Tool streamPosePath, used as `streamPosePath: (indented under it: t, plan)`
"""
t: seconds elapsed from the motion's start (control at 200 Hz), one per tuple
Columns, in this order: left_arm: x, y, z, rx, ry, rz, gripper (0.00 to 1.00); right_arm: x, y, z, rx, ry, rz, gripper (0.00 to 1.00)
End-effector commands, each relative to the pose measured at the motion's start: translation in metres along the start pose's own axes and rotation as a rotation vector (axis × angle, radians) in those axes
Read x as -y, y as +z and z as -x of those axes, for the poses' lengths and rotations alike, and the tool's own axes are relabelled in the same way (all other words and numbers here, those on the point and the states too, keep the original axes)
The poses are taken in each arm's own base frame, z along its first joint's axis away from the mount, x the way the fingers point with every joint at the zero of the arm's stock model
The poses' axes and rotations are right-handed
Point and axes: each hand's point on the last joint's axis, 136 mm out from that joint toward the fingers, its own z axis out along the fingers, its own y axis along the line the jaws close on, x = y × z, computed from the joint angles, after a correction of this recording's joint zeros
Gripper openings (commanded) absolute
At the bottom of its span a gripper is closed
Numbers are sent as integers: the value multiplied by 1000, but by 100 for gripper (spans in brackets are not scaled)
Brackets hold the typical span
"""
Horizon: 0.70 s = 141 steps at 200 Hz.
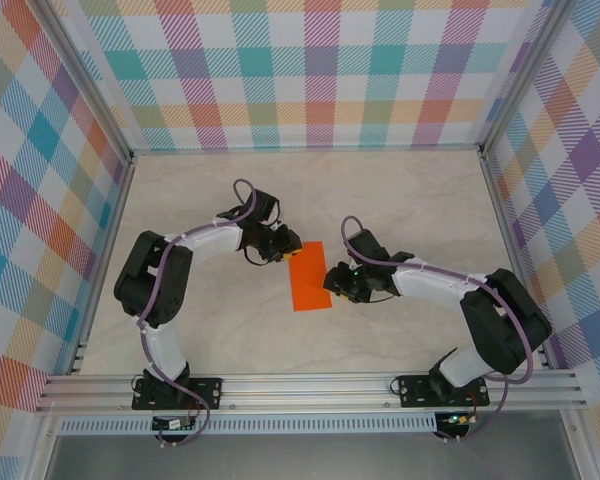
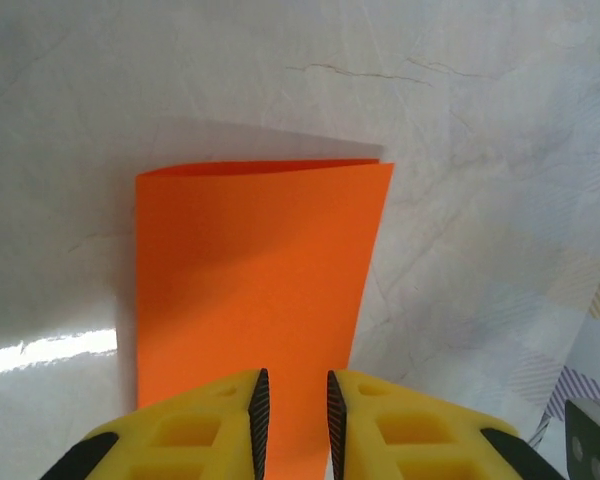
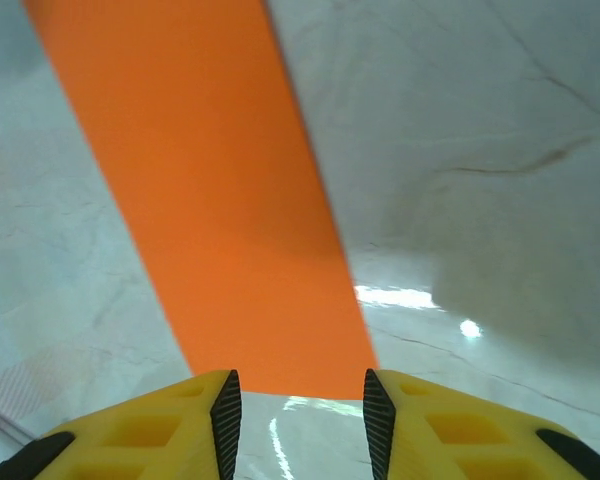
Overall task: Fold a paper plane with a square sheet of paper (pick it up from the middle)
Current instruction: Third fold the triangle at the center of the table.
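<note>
The orange sheet of paper (image 1: 310, 277) lies flat on the pale table, folded into a long rectangle. In the left wrist view the paper (image 2: 260, 290) shows a doubled edge at its far end. My left gripper (image 1: 283, 250) hangs over the sheet's far left corner. Its jaws (image 2: 296, 420) stand a narrow gap apart, with orange paper showing below that gap. My right gripper (image 1: 332, 280) sits at the sheet's right long edge. It (image 3: 300, 420) is partly open, and the paper (image 3: 220, 200) ends just ahead of its fingertips, with bare table between them.
Checked walls (image 1: 310, 70) close the table on three sides. An aluminium rail (image 1: 310, 388) runs along the near edge by the arm bases. Bare marble-look tabletop (image 1: 400, 200) lies beyond and beside the paper.
</note>
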Motion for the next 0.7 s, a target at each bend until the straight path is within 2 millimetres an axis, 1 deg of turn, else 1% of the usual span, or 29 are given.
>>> streamPosePath:
  t: [0.0, 0.17, 0.305, 0.545, 0.7]
  plan:
    - [-8, 9, -2, -35, -1, 35, 24, -2, -1, -6, -19, -13, 21, 41]
    - [-17, 20, -4, -53, -24, 57, 23, -4, 5, -5, -31, 6, 25, 42]
    - [-28, 23, -6, -55, -34, 94, 23, -8, 7, -2, -31, -8, 25, 43]
    - [-46, 29, -13, -73, -37, 139, 22, -11, 18, 1, -57, -4, 18, 43]
    - [-51, 29, -14, -77, -38, 146, 22, -6, 24, -1, -75, 11, -9, 43]
